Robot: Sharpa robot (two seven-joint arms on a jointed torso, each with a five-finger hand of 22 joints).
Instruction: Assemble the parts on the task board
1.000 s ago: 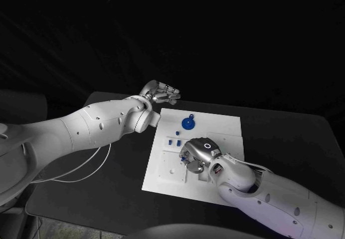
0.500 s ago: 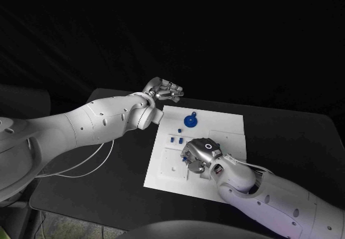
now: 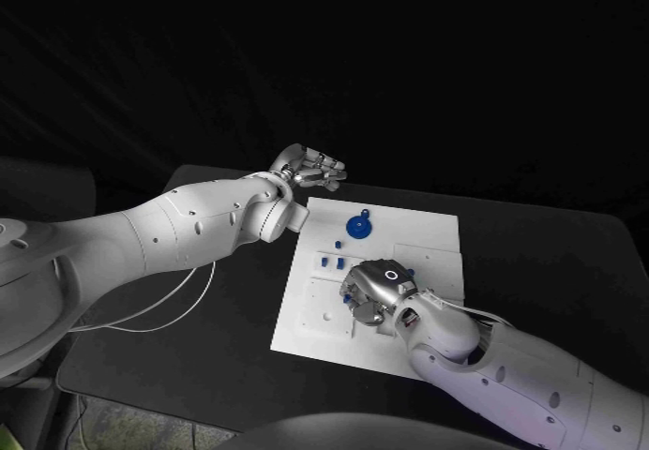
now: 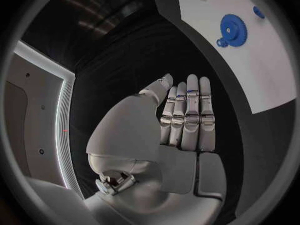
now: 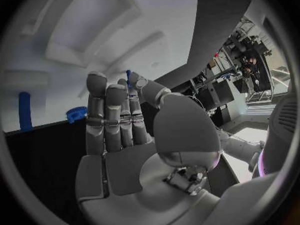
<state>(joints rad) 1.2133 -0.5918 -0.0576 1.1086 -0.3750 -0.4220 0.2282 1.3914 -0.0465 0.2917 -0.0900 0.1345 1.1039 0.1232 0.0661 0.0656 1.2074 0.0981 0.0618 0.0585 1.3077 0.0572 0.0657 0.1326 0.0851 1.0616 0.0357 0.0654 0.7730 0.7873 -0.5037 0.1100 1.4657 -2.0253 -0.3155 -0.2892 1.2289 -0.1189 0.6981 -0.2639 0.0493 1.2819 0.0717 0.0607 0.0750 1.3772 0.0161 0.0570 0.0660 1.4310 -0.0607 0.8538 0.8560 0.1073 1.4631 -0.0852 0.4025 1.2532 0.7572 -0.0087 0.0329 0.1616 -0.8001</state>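
1. While our right hand (image 3: 376,292) hovers low over the task board (image 3: 419,246), it pinches a small blue part (image 5: 129,76) between thumb and fingertip.
2. Our left hand (image 3: 311,172) waits off the board's far corner, fingers straight and together, holding nothing.
3. A tilted part could jam at its hole or slip free, we judge.
4. The blue gear (image 3: 357,228) lies flat nearby.

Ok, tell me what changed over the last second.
A blue part came into view beside the back of the right hand; the camera shifted a little. The left robot hand still hovers empty off the far corner of the task board. The right robot hand stays over the board's middle, apparently pinching a small blue part. The blue gear lies where it was.
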